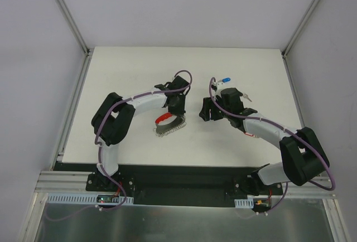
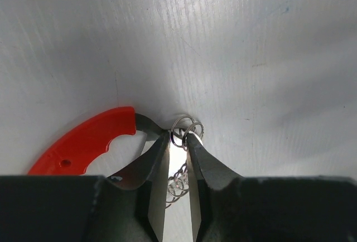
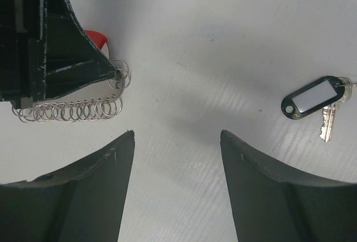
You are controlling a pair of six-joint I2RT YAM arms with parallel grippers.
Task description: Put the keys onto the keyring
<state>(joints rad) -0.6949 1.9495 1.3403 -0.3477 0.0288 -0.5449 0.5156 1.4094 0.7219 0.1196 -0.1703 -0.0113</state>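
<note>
Silver rings lined the edge of the keyring [image 1: 169, 125], which looked solid and rigid where it lay on the table [image 1: 128, 69] under the left wrist, its red plastic arc [image 2: 83, 147] joined to a stiff grey frame. The left gripper [image 2: 177, 137] was pinched on one small end ring, a sensible hold. The right gripper [image 3: 177, 136] hovered spread and empty, and the black-tagged key [image 3: 315, 98] lying flat to its side seemed thin and slippery, best taken by the tag.
</note>
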